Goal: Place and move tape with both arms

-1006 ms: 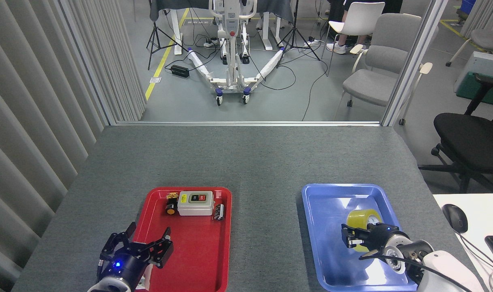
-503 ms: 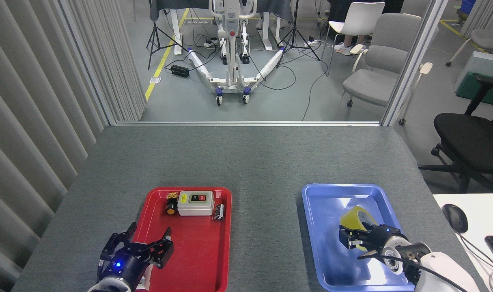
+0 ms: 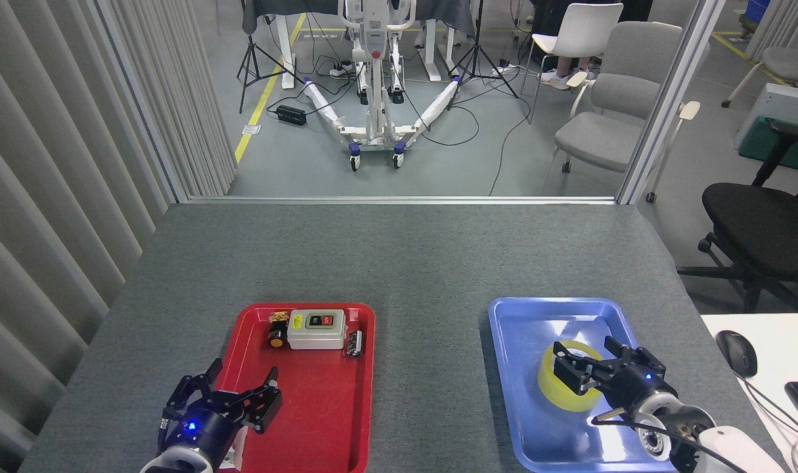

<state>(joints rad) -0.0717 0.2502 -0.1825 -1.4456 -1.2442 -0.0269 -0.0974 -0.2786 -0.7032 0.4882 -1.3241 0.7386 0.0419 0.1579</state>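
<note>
A: Where is the translucent yellow packing tape roll (image 3: 559,386)?

B: Lying flat in the blue plastic tray (image 3: 517,341). Our right gripper (image 3: 592,363) partly hides it, fingers spread, grasp unclear. Our left gripper (image 3: 231,393) hangs spread, empty.

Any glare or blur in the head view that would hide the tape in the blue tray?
Head view: sharp overall; white glare patches on the blue tray floor, none across the tape; the right gripper covers part of the roll; left gripper dark but crisp, fingers spread.
</note>
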